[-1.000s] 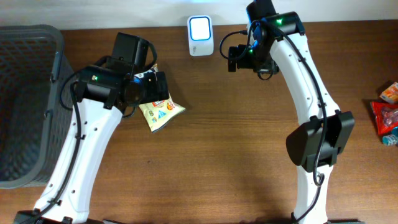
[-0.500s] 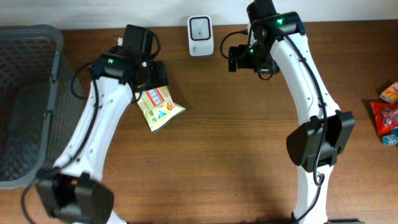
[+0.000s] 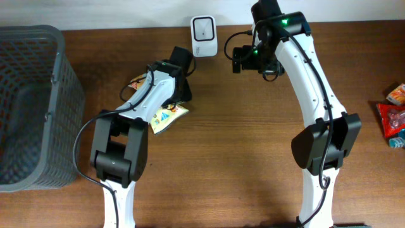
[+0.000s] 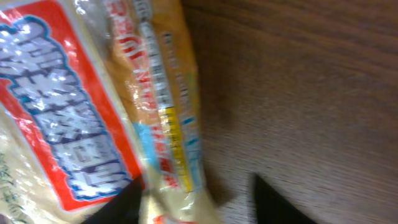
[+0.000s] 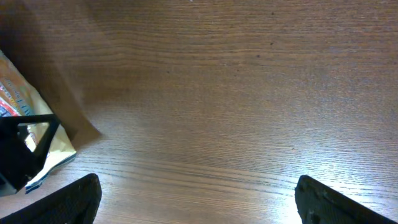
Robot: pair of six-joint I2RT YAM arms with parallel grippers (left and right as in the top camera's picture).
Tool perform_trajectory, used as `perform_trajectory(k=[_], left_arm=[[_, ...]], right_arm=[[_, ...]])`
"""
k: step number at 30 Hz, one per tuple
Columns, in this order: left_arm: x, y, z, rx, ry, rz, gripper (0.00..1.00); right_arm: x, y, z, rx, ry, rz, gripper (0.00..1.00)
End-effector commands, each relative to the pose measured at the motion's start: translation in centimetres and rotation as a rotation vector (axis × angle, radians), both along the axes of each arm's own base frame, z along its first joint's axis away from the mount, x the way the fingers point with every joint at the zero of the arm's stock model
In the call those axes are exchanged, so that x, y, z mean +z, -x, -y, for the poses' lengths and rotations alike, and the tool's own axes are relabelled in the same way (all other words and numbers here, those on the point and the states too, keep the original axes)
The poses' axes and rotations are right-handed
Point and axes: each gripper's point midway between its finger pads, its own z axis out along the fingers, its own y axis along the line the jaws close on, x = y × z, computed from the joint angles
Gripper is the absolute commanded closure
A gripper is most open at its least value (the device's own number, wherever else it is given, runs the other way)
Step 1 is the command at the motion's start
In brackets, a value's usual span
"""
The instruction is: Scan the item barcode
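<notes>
Wooden bench (image 3: 253, 158) carries the packet (image 3: 166, 115) near the scanner (image 3: 204, 37), left pincer (image 4: 194, 186) apart astride the packet's edge, right pincer (image 5: 198, 183) wide apart over bare wood.

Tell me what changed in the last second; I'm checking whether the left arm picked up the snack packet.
The left gripper swung right over the snack packet, toward the scanner, whose screen went dim. Nothing was picked up: the packet stayed on the table, and the right gripper stayed open in place.
</notes>
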Motion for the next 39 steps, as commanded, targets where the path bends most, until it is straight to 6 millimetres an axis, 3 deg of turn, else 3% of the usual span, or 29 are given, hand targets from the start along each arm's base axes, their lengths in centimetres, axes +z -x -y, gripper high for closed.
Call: perform_trajectory(k=[1, 3, 6, 8, 11, 13, 14, 15, 16, 17, 21, 23, 26, 27, 31, 34, 39], left_arm=[[-0.8, 0.3, 0.3, 0.001, -0.015, -0.014, 0.79], [-0.9, 0.7, 0.2, 0.000, -0.020, -0.028, 0.99], [-1.0, 1.6, 0.3, -0.020, -0.025, -0.067, 1.00], [-1.2, 3.1, 3.8, -0.216, 0.074, -0.122, 1.00], [-0.8, 5.3, 8.7, -0.364, 0.166, -0.149, 1.00], [-0.1, 5.4, 10.0, -0.390, 0.170, -0.136, 1.00], [0.2, 5.3, 10.1, -0.393, 0.172, -0.130, 0.92], [0.6, 5.0, 10.2, -0.391, 0.174, -0.123, 0.38], [1.1, 4.7, 9.8, -0.381, 0.175, -0.121, 0.18], [1.8, 4.3, 9.2, -0.366, 0.174, -0.126, 0.08], [7.1, 1.8, 5.5, -0.277, 0.181, -0.107, 0.05], [9.2, 0.0, 2.7, -0.214, 0.172, -0.066, 0.03], [9.0, -1.3, -2.8, -0.071, 0.085, -0.055, 0.01], [9.0, -1.3, -3.5, -0.057, 0.078, -0.057, 0.01], [9.0, -2.1, -6.4, 0.022, 0.079, -0.047, 0.01], [9.0, -2.3, -7.5, 0.045, 0.080, -0.044, 0.01], [9.0, -2.5, -8.9, 0.068, 0.057, -0.039, 0.01]], right_arm=[[-0.2, 0.0, 0.2, -0.001, 0.004, -0.004, 0.02], [-0.2, 0.0, 0.2, -0.001, 0.004, -0.004, 0.02], [-0.2, 0.0, 0.2, -0.001, 0.004, -0.004, 0.02], [-0.2, 0.0, 0.2, -0.001, 0.004, -0.004, 0.02], [-0.2, 0.0, 0.2, -0.001, 0.004, -0.004, 0.02], [-0.2, 0.0, 0.2, -0.001, 0.004, -0.004, 0.02], [-0.2, 0.0, 0.2, -0.001, 0.004, -0.004, 0.02], [-0.2, 0.0, 0.2, -0.001, 0.004, -0.004, 0.02], [-0.2, 0.0, 0.2, -0.001, 0.004, -0.004, 0.02], [-0.2, 0.0, 0.2, -0.001, 0.004, -0.004, 0.02], [-0.2, 0.0, 0.2, -0.001, 0.004, -0.004, 0.02], [-0.2, 0.0, 0.2, -0.001, 0.004, -0.004, 0.02], [-0.1, -0.2, 0.1, -0.001, 0.000, 0.007, 0.02], [0.0, -0.3, 0.0, -0.001, -0.004, 0.011, 0.02], [1.0, -1.7, -4.4, 0.068, -0.197, 0.071, 0.02], [-1.3, -1.9, -6.7, 0.114, -0.193, 0.063, 0.02], [-9.8, -1.3, -10.8, 0.205, -0.217, -0.053, 0.02]])
